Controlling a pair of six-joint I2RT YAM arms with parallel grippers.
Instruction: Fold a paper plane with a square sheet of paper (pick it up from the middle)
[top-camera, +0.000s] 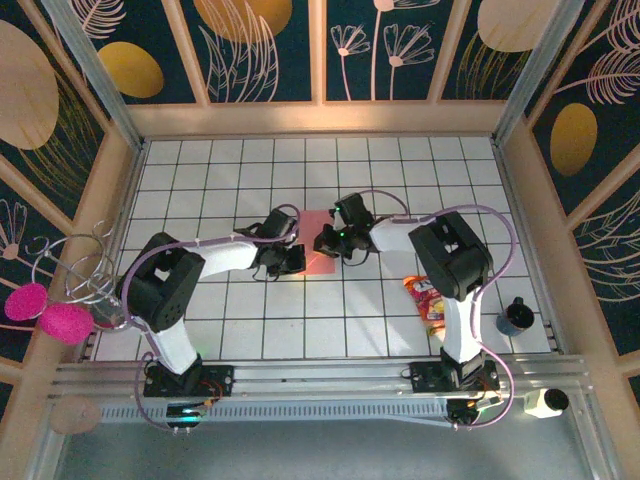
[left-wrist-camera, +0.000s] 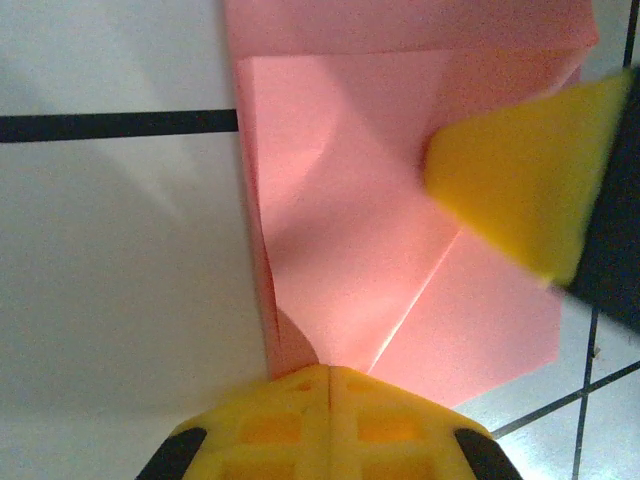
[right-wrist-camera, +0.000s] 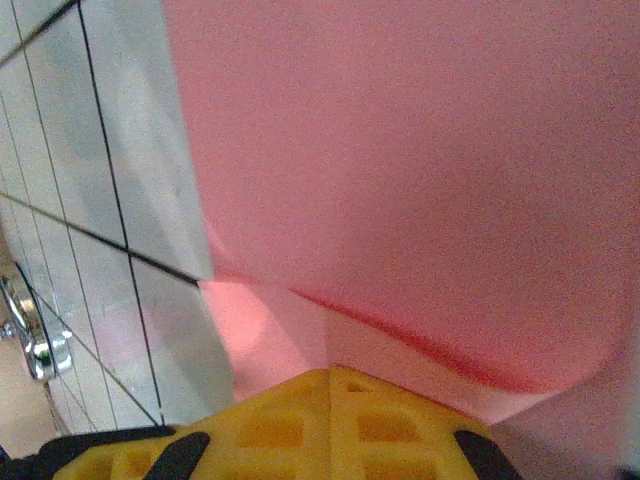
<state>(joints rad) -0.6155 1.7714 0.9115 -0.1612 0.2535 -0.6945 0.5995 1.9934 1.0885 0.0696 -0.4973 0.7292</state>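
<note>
The square sheet of paper (top-camera: 316, 232), salmon pink, lies partly folded on the tiled table between both grippers. In the left wrist view the paper (left-wrist-camera: 340, 200) shows a folded top band and diagonal creases. My left gripper (left-wrist-camera: 330, 370) is shut, its tip resting on the paper's near edge. It reaches in from the left (top-camera: 295, 260). My right gripper (top-camera: 329, 240) is shut too, its tip (right-wrist-camera: 330, 372) against the paper (right-wrist-camera: 420, 150) under a raised, curved flap. One of its yellow fingers (left-wrist-camera: 520, 180) presses on the sheet's right part. A finished paper plane is out of view.
A red and yellow snack packet (top-camera: 424, 298) lies left of the right arm's upper part. A black cup (top-camera: 515, 318) stands near the right wall. Pink fluffy balls (top-camera: 50, 315) and a wire rack (top-camera: 80, 265) sit inside the left wall. Wooden walls ring the table.
</note>
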